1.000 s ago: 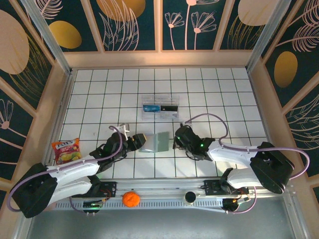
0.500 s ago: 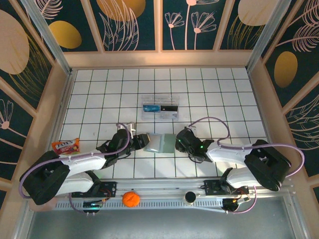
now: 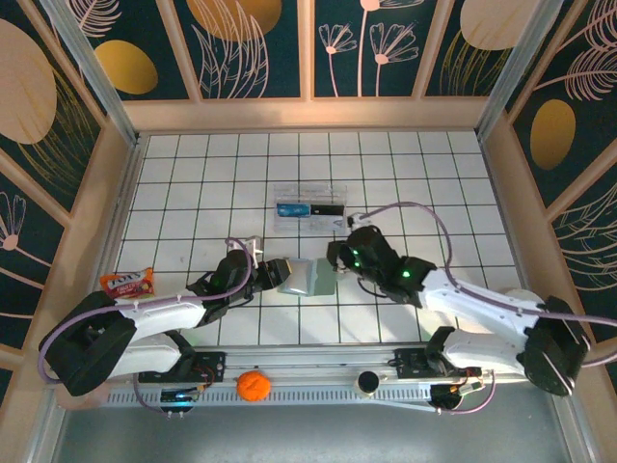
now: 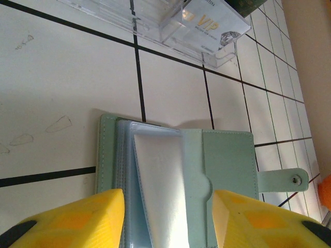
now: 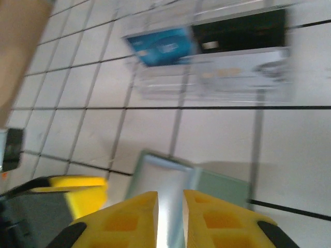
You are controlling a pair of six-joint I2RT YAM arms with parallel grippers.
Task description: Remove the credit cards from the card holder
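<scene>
Lying open on the white tiled table (image 3: pixel 193 193), the card holder (image 3: pixel 310 277) sits near the middle of the floor, between the two grippers. From the left wrist its pale blue inner faces show, with a pale sleeve (image 4: pixel 160 181) standing up from the fold and a strap tab (image 4: pixel 282 181) with a snap sticking out to one side.

The left gripper (image 4: pixel 168 206) is at the holder's left end, its yellow fingers (image 4: pixel 88 217) spread well apart over the holder and clamped on nothing. The right gripper (image 5: pixel 170 201) is at the holder's right edge; its fingers are almost together, with a narrow pale strip in the gap. That view is blurred, so I cannot tell whether it pinches a leaf of the holder or hangs just above it.

Just beyond the holder lies a clear box (image 3: pixel 308 209) holding a blue card (image 3: pixel 292 208) and a black card (image 3: pixel 326 207). A snack packet (image 3: pixel 127 283) lies at the far left, and an orange (image 3: pixel 253 385) rests on the rail by the arm bases.
</scene>
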